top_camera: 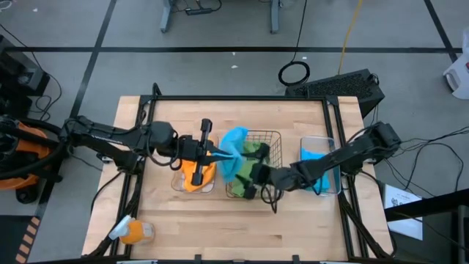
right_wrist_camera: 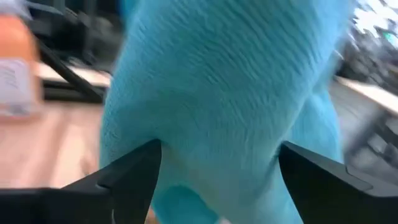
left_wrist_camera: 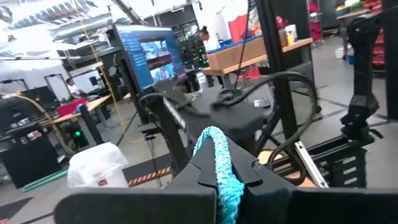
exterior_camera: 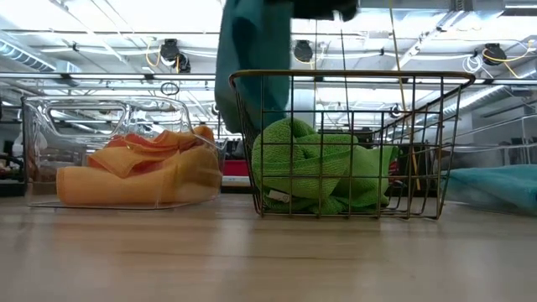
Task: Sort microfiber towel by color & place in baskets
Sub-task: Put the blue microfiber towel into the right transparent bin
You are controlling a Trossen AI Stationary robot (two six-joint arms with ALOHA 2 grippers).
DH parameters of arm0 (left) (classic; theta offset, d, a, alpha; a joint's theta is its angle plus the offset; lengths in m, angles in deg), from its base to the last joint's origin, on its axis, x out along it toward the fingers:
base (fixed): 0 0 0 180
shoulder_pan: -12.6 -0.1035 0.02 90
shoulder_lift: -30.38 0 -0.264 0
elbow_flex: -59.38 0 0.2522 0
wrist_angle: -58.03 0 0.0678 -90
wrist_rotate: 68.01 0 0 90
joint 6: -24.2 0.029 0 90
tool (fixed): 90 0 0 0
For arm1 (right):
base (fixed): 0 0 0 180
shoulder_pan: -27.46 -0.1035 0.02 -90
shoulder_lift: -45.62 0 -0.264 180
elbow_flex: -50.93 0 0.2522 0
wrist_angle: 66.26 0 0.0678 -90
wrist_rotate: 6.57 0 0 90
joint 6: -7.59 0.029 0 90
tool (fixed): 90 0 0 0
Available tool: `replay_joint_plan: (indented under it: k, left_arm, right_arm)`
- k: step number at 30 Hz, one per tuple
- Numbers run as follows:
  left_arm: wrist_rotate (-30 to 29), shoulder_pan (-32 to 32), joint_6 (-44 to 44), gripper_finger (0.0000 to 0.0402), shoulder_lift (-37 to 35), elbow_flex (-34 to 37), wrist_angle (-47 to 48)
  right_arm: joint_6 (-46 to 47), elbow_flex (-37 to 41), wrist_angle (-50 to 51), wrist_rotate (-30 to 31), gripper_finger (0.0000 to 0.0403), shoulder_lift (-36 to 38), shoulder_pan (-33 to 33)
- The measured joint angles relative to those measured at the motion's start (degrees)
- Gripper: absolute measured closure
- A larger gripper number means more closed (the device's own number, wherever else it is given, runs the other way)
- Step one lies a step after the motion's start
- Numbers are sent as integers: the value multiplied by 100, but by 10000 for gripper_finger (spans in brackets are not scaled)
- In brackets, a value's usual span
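With the blue towel pinched by the closed left gripper and flanked by the right gripper's wide-open, empty jaws, it could be dropped among the green towels in the wire basket at its 4 o'clock.

Matt wood table, wire-mesh basket, ribbed blue cloth.

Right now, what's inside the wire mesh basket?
Green towels fill the wire mesh basket. The left gripper holds a blue towel over it, covering part from above; anything beneath the green is hidden.

blue towel top cut off, hiding tools
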Motion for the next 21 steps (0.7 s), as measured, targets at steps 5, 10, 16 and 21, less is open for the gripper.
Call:
replay_joint_plan:
  k: [5, 10, 16, 21]
  left_arm:
    - [215, 145, 2, 400, 0, 0, -5]
    - [632, 334, -11, 400, 0, 0, 50]
    - [645, 699, -74, 400, 0, 0, 370]
    - [330, 994, -308, 397, 0, 0, 1164]
  right_arm:
    - [-859, 0, -1375, -1062, 102, -416, 346]
    - [-876, 0, -1537, -1429, 212, -619, 587]
    - [-918, 0, -1332, -1417, 387, -565, 662]
    - [-840, 0, -1333, -1335, 385, -194, 479]
